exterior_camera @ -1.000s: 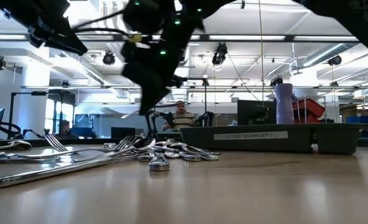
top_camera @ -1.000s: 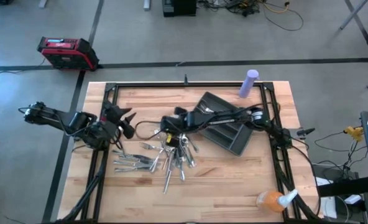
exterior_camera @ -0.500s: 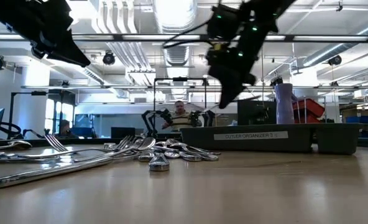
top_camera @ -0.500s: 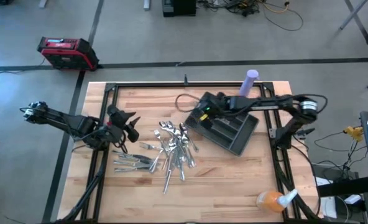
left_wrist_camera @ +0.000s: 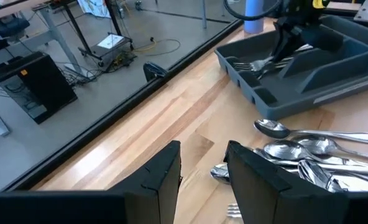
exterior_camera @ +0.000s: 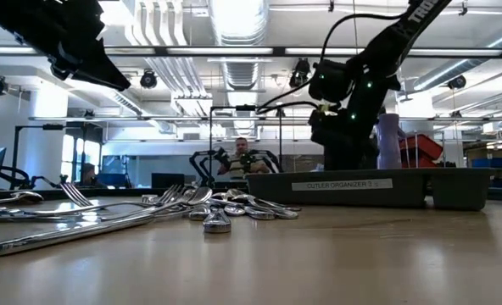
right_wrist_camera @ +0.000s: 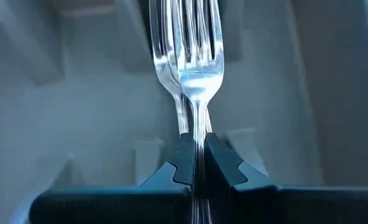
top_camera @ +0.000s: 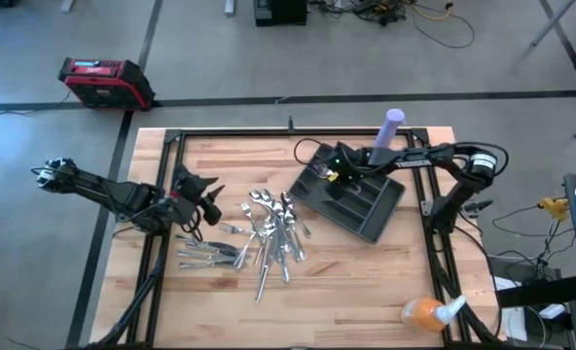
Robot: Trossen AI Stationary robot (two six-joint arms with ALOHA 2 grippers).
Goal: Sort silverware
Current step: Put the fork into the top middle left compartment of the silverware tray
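My right gripper [right_wrist_camera: 193, 163] pinches a fork [right_wrist_camera: 193, 68] by its neck, tines forward, low inside the tray [top_camera: 378, 216] to lay it flat. Remaining silverware [top_camera: 269, 238] lies mid-table; my left gripper [left_wrist_camera: 202, 171] waits, parted.

Robotics lab, open-plan.
Concrete floor [top_camera: 220, 58] with cables [top_camera: 434, 19], ceiling ducts [exterior_camera: 234, 25], monitors [exterior_camera: 170, 180], wooden worktop [top_camera: 346, 272] on a frame.

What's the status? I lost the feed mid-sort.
Right gripper shut on a fork, down in the tray. Left gripper open, waiting beside the silverware pile. Nothing in the way.
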